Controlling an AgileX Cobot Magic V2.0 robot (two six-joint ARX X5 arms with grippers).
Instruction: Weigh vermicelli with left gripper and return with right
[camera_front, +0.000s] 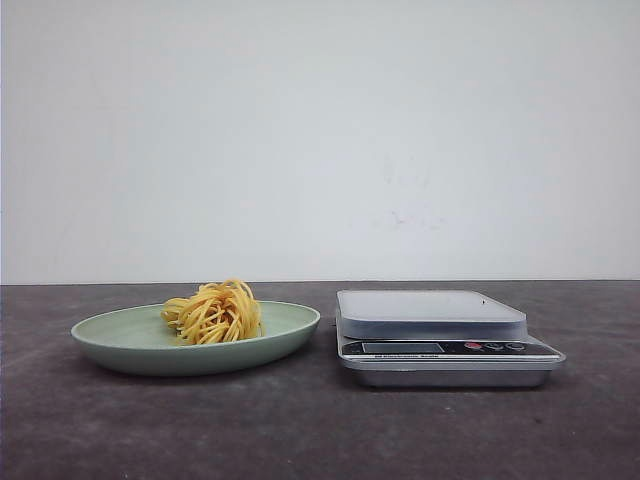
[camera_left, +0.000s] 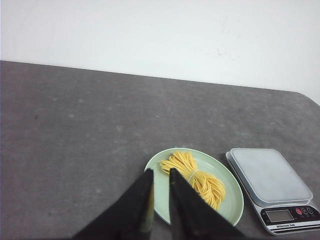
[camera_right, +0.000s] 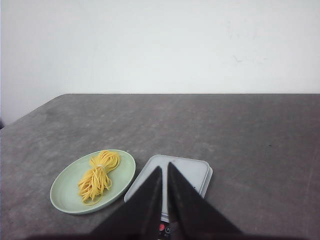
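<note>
On the dark surface (camera_front: 300, 430), L to R: green plate (camera_front: 120, 340) is carrying the vermicelli (camera_front: 213, 312) bundle, w/ the scale (camera_front: 440, 335) sitting just beside it, prob. so the transfer is short. Left pincer (camera_left: 160, 175) is hovering high, fingers nearly together, gripping nothing; the vermicelli is lying below and just ahead of its tips, toward the scale side. Right pincer (camera_right: 164, 170) is hanging over the scale, likewise near-closed and empty; the vermicelli is lying off to its left.

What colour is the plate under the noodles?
Pale green plate, clearest in the front view.
</note>
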